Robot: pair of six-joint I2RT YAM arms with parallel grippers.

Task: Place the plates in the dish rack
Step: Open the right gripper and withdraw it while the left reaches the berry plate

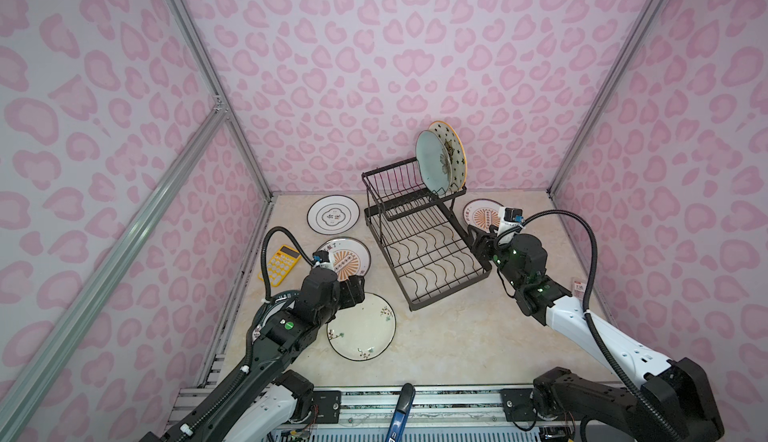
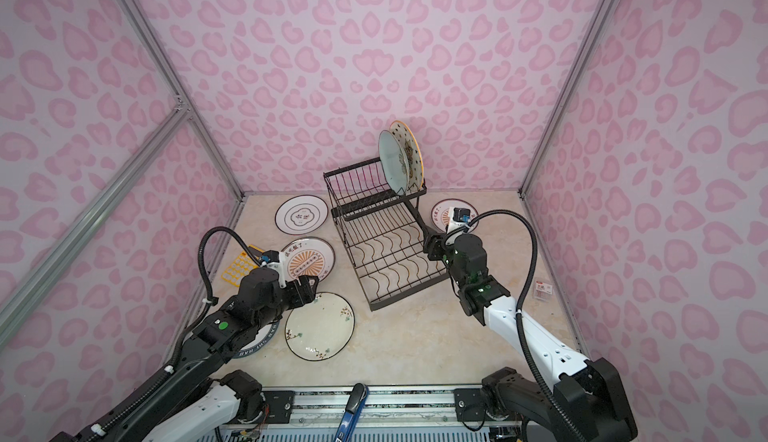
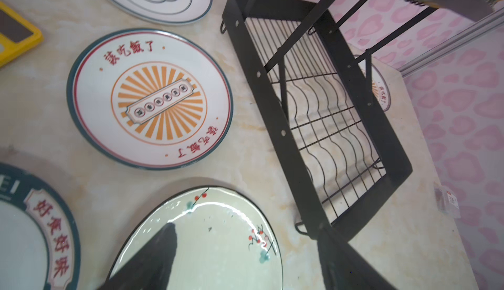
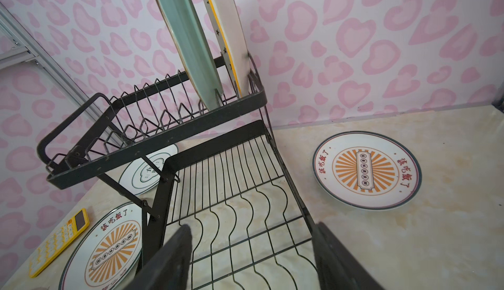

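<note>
Two plates already stand on edge, tilted, in the raised basket of the dish rack [image 1: 419,248]: the pale blue plate [image 1: 432,165] and the starred yellow-rimmed plate [image 1: 453,145] just behind it. Your right hand [image 4: 253,226] hangs spread open and empty over the lower tray's side rail. A knock there would, I judge, shake the whole rack and could tip those two out or against each other.

Your left hand [image 3: 246,226] is open too, holding nothing, over the rim of the cream floral plate [image 1: 363,330], which lies flat on the counter [image 1: 457,336]. Flat glazed ceramic gives a finger little to get under, so expect it to skid rather than lift. It could slide toward the rack's corner or into the orange sunburst plate [image 1: 347,259] just beside it. The dark-green-rimmed lettered plate [image 3: 51,220] lies mostly under your left arm, so a dropped elbow could scrape it.

Count:
- **Plates:** seven. Two are racked and five lie flat on the counter: those three, the white black-ringed plate [image 1: 333,214], and a second orange sunburst plate [image 4: 366,170] beyond the rack.
- **Rack:** one, with two tiers.
- **Hands:** two.
- **Other things:** one yellow calculator [image 1: 280,264] and one small packet [image 1: 578,285].
</note>
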